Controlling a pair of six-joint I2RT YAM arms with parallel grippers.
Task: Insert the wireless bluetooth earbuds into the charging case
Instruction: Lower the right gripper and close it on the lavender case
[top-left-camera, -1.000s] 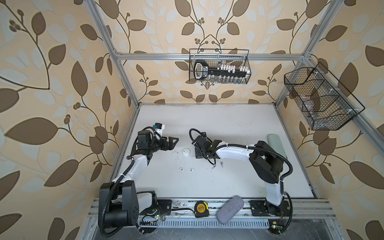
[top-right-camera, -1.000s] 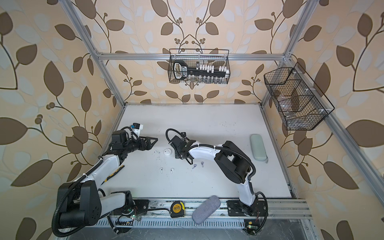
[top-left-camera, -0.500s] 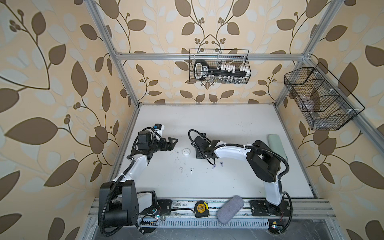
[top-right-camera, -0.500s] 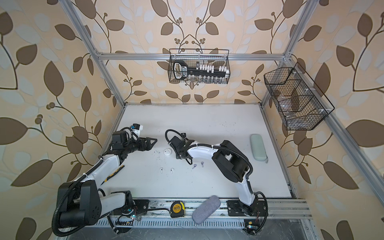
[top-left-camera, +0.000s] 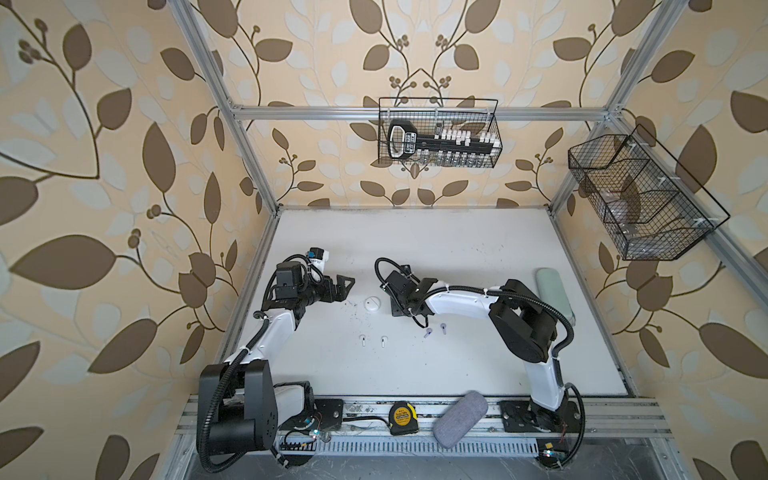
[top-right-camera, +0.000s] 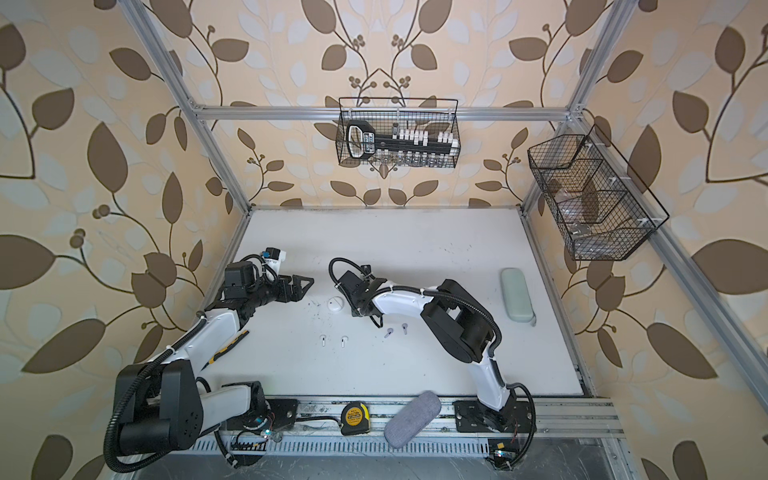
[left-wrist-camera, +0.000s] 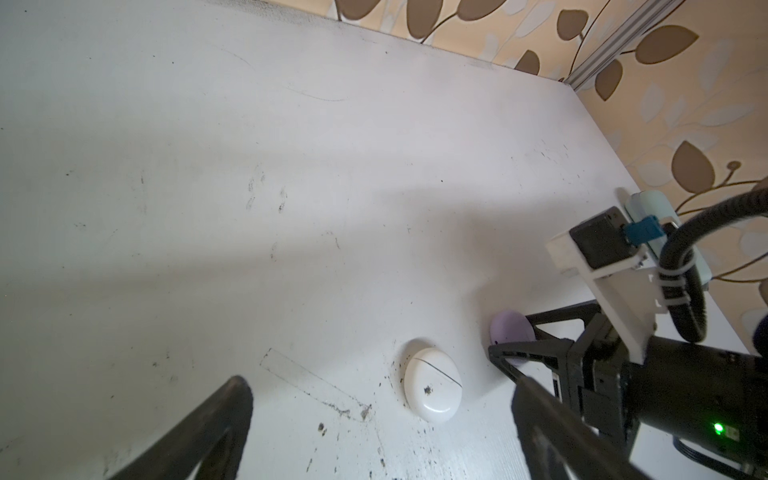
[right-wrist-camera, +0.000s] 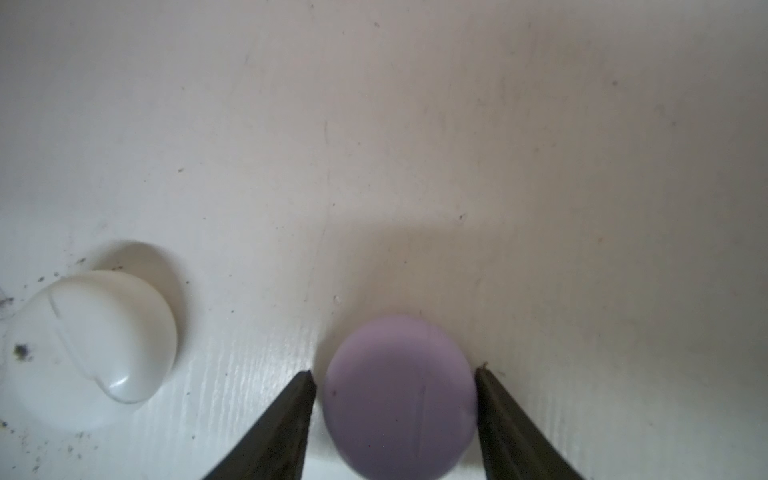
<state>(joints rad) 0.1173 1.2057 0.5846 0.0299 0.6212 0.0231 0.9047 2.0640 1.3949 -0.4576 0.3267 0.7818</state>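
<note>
On the front rail, one yellow and black tape measure (top-left-camera: 401, 417) is lying beside one grey fabric oblong pouch (top-left-camera: 460, 417); the tape measure is carrying a label, but the writing is too small to read. Behind them, on the white table (top-left-camera: 457, 249), four earbuds are lying loose: two white stemmed earbuds (top-left-camera: 363, 340) (top-left-camera: 383, 341) near each other, and to the right two pale lavender stemmed earbuds (top-left-camera: 428, 332) (top-left-camera: 443, 328), none of them inside a case. A little farther, two closed cases are resting apart from each other: one round white plastic charging case (top-left-camera: 371, 304) and one round lavender plastic charging case (right-wrist-camera: 399, 395). The left arm (top-left-camera: 274, 332) is reaching low from its base, and the left gripper (top-left-camera: 348, 289) is hovering just beside the white case with its jaws spread wide, holding nothing. The right arm (top-left-camera: 465, 305) is bending at a raised elbow and reaching across toward the middle; the right gripper (right-wrist-camera: 395, 372) is pointing down with its jaws standing on both sides of the lavender case, very close to its rim, and I cannot tell if they are pressing it. At the right edge one pale green oblong case (top-left-camera: 552, 291) is lying. Farthest, two black wire baskets (top-left-camera: 384, 124) (top-left-camera: 594, 162) are hanging on the walls; the back one is holding a black tool whose label is not readable.
</note>
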